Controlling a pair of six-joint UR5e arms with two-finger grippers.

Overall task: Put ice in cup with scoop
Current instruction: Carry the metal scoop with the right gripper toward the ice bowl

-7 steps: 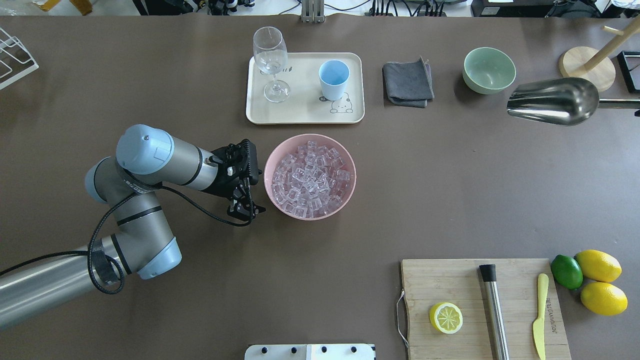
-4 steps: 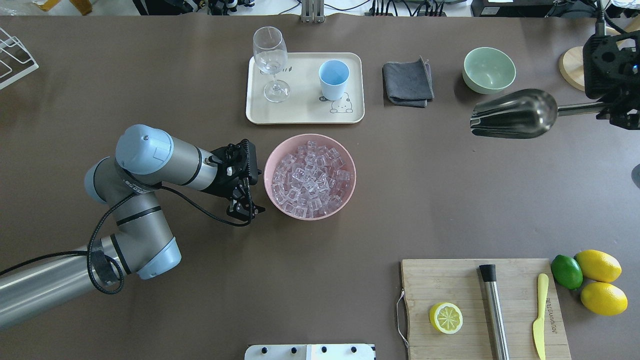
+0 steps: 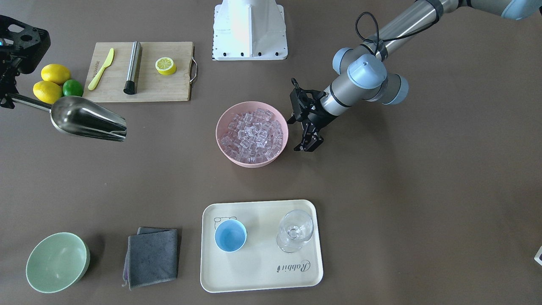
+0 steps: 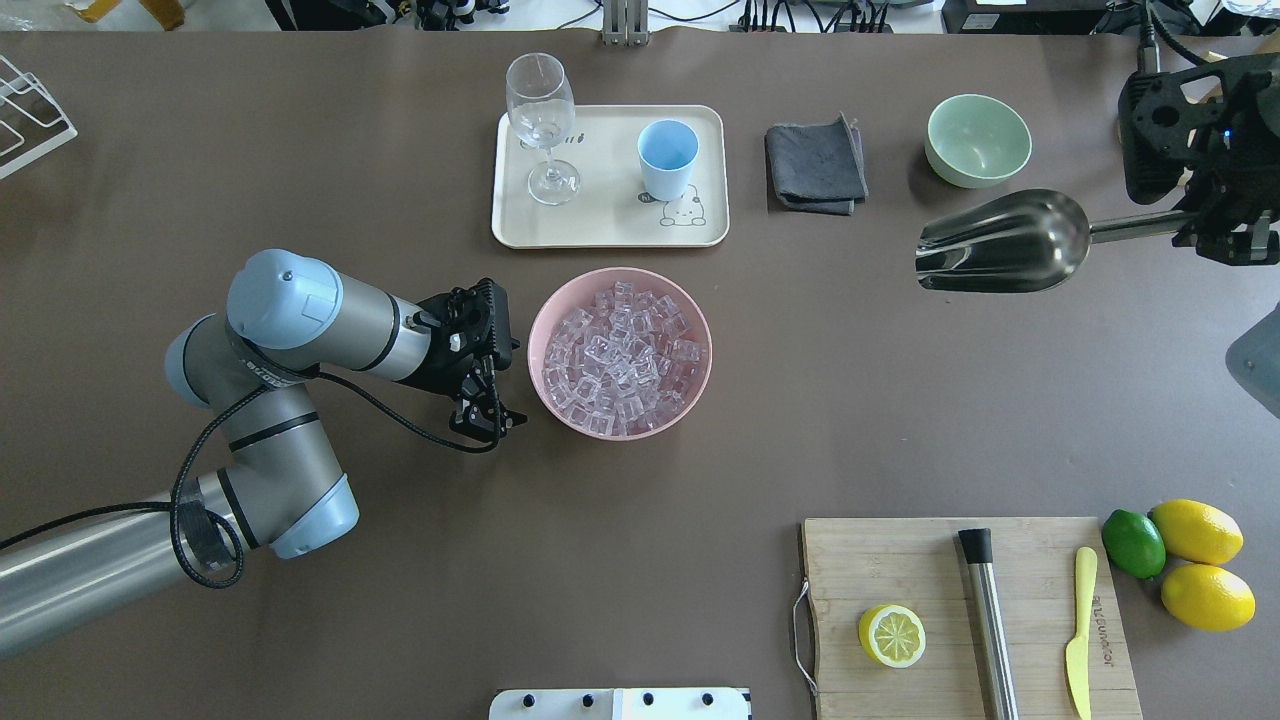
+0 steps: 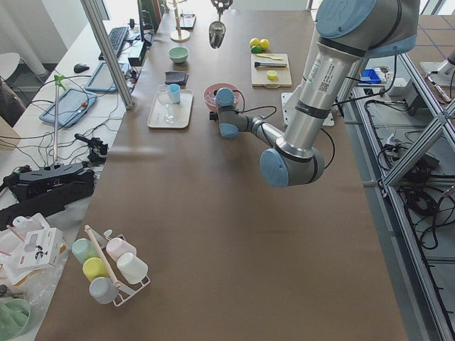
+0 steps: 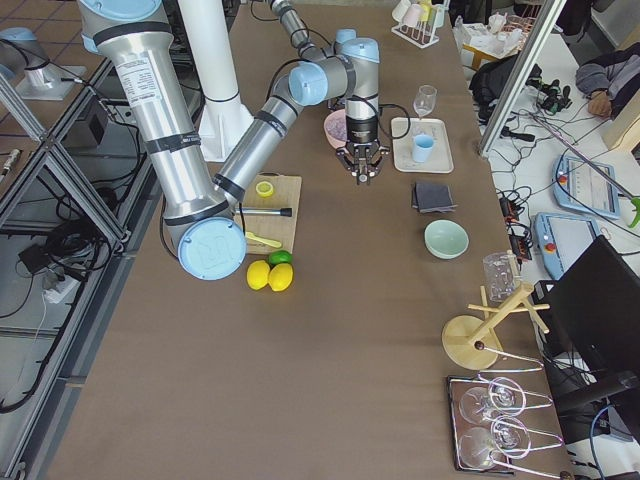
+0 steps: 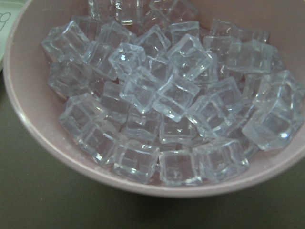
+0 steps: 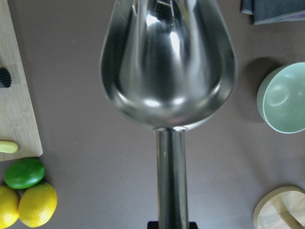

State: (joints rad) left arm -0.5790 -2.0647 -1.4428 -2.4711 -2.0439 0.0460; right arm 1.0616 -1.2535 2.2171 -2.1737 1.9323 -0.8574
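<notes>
Looking down from overhead, you have the brown table with the pink bowl near its middle; take that bowl as your marker.

The left arm reaches in from the robot's left of the pink bowl. The left gripper hangs just beside the bowl's rim on that side, its fingers spread apart and holding nothing. I cannot tell whether it touches the rim.

A wooden cutting board lies well to the right of the pink bowl and nearer the robot, carrying a lemon half, a steel cylinder with a black end and a yellow knife.

A cream tray sits just beyond the pink bowl, on the side away from the robot.

The scoop is well to the right of the pink bowl, held clear of the table with its open mouth turned toward the bowl. Your wrist view shows bare steel inside its trough. The right gripper is clamped on the end of its handle, farther from the bowl than the trough.

A pale green bowl and a folded grey cloth lie beyond and to the right of the pink bowl.

The cup stands upright on the tray, well apart from both grippers, with a stemmed glass to its left.

The ice is heaped inside the pink bowl.
</notes>
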